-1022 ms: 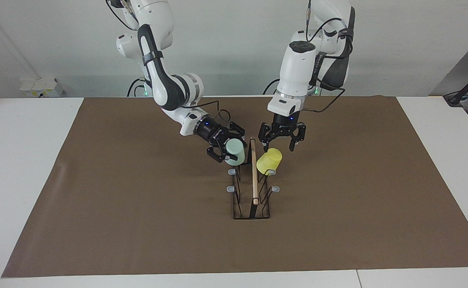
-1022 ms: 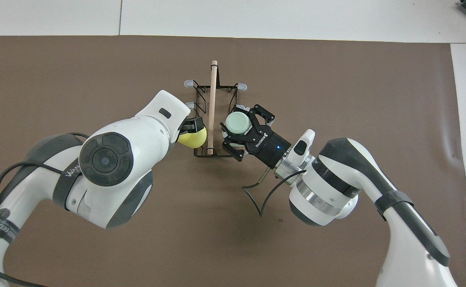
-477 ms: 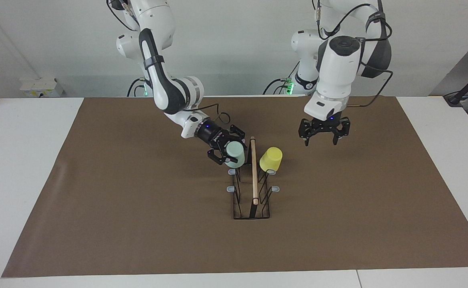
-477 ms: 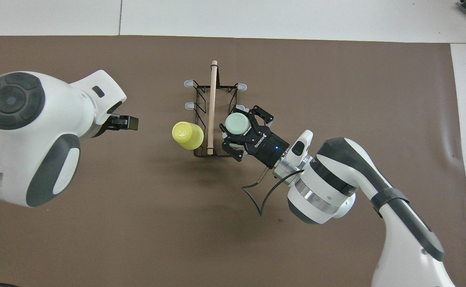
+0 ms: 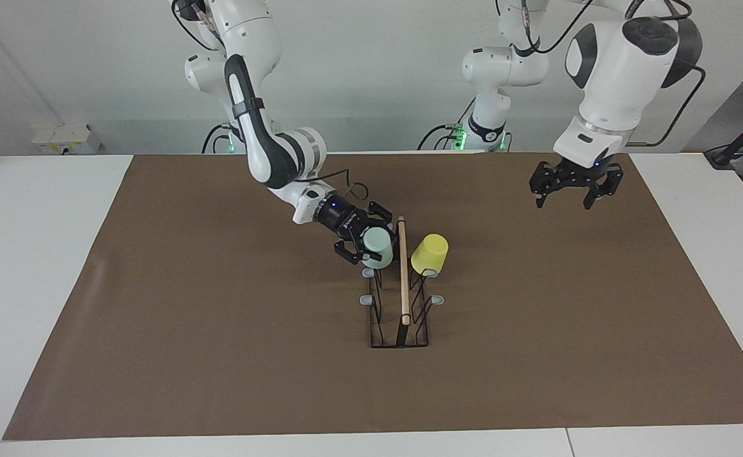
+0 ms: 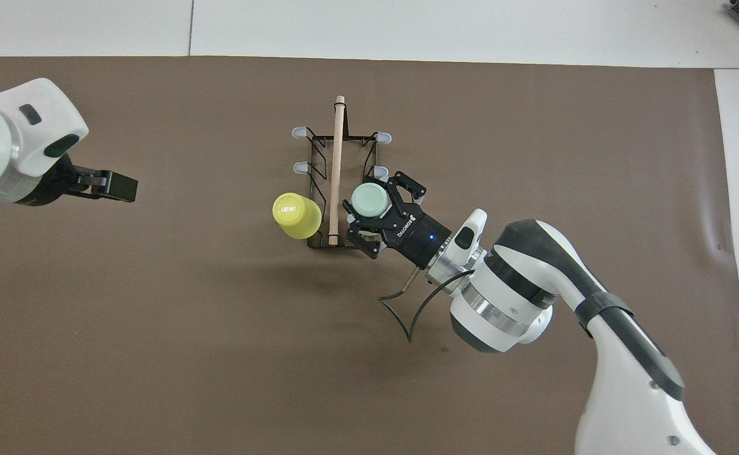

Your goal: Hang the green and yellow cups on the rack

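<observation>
Pulling away toward its own end of the desk, the left claw [image 5: 566, 192] hangs open; the right claw [image 5: 366, 244] still grips the green cup [image 5: 378, 246] at the rack [image 5: 399, 317], and the yellow cup [image 5: 429, 253] hangs there.

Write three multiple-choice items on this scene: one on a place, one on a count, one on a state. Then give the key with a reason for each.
1. Where is the yellow cup?
A. hung on a prong of the rack
B. lying on the mat
C. in the left gripper

2. How many cups are in the scene?
A. one
B. two
C. four

3. What is the state of the right gripper?
A. open over the mat
B. shut on nothing
C. shut on the green cup

Key:
1 A, it sits upside down on a prong, nothing gripping it.
2 B, only a green and a yellow one show.
3 C, its fingers clasp the green cup at the rack, while the left gripper hangs open.
</observation>
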